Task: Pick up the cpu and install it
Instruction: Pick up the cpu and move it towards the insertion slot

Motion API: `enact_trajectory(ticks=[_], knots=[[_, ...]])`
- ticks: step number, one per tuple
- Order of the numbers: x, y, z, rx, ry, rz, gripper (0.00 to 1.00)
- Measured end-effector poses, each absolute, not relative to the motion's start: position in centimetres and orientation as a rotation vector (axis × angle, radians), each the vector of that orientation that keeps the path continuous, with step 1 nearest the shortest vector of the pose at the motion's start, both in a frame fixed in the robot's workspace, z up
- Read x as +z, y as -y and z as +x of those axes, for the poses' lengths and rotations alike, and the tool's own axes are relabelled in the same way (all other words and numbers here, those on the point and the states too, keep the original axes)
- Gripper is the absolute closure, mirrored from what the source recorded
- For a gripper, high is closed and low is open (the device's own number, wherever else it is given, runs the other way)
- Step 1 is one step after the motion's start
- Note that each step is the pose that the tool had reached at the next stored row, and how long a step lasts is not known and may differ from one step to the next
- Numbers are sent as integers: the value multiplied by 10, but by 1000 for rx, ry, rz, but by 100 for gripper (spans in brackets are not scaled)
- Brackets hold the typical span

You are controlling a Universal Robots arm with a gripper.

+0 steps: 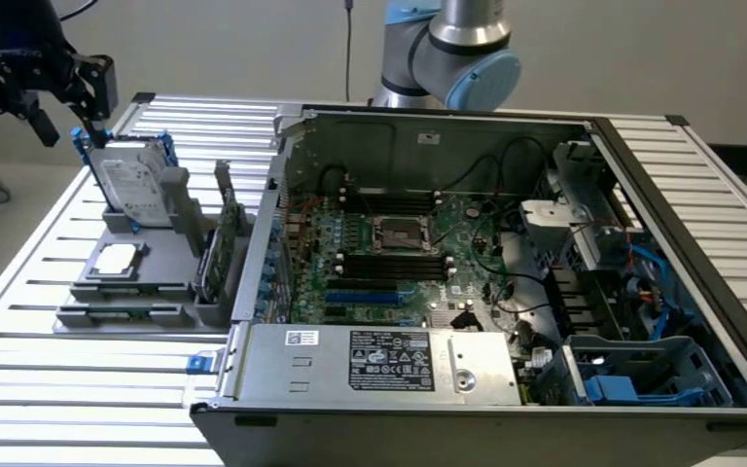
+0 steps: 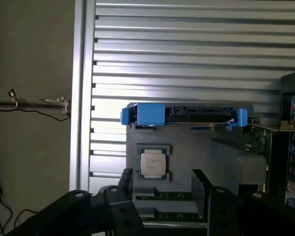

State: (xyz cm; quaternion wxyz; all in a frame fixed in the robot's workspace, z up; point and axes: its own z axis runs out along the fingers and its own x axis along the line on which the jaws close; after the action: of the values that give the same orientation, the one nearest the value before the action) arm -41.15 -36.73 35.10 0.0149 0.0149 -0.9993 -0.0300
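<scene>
My hand (image 1: 70, 125) hangs in the upper left of the exterior view, just above the upright hard drive (image 1: 133, 175). Through the wrist view I see its fingers (image 2: 127, 183) spread wide, gripping nothing. The cpu (image 1: 117, 259) lies flat in its recess on the grey holder (image 1: 104, 292), at the left middle of the frame, below the drive and apart from the hand. The holder sits on the slatted counter (image 1: 36, 379). The socket (image 1: 400, 233) sits mid-frame on the green board (image 1: 458, 233), inside the open computer case (image 1: 347, 409).
</scene>
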Motion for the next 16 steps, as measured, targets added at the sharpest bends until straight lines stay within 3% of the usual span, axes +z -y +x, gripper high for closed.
enact_trajectory(ticks=[16], knots=[[328,387,-412,-93,3096,72,40]])
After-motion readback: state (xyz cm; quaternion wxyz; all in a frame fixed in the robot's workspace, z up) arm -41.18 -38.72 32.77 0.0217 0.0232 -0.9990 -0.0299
